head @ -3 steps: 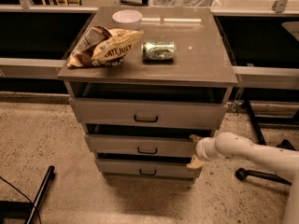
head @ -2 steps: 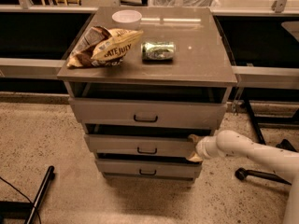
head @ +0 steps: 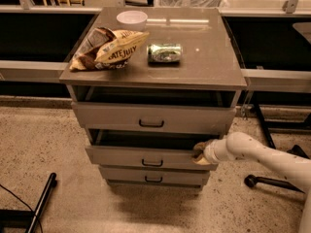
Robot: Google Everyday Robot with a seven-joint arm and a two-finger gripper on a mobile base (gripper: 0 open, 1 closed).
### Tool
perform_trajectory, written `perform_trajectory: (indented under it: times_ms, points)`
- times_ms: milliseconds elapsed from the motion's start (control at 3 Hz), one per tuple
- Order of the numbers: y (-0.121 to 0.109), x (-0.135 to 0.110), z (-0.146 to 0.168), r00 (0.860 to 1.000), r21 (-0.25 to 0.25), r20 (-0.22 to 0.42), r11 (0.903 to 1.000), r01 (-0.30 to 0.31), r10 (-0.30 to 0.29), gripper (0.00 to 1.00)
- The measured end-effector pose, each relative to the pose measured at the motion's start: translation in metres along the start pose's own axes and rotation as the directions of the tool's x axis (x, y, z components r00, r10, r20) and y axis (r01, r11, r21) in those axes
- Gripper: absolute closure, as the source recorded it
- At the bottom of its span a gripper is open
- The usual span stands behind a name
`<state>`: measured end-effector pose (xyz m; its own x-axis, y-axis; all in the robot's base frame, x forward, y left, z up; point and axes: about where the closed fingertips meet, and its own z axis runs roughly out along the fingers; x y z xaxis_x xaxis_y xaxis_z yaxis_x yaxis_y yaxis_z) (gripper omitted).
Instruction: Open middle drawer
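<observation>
The middle drawer is a grey-beige drawer with a small dark centre handle. It stands pulled out a little past the bottom drawer. The top drawer above it has a taller front and is also pulled out. My gripper comes in from the right on a white arm. It sits at the top right edge of the middle drawer's front, at the dark gap above it.
On the cabinet top lie a chip bag, a green can and a white bowl. A chair base with a caster stands at the right. A dark bar lies on the floor at left.
The gripper has shifted slightly left along the middle drawer's top edge. The drawer stands a little further out than it was.
</observation>
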<state>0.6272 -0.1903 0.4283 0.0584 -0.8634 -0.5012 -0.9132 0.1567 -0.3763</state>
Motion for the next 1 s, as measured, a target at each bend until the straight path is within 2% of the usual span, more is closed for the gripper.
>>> perform_trajectory:
  times_ms: [333, 667, 1000]
  points:
    - [0.0, 0.0, 0.0, 1.0, 0.0, 0.0, 1.0, 0.0, 0.0, 0.38]
    - [0.0, 0.0, 0.0001, 1.0, 0.0, 0.0, 1.0, 0.0, 0.0, 0.07]
    - [0.0, 0.0, 0.0001, 1.0, 0.0, 0.0, 1.0, 0.0, 0.0, 0.0]
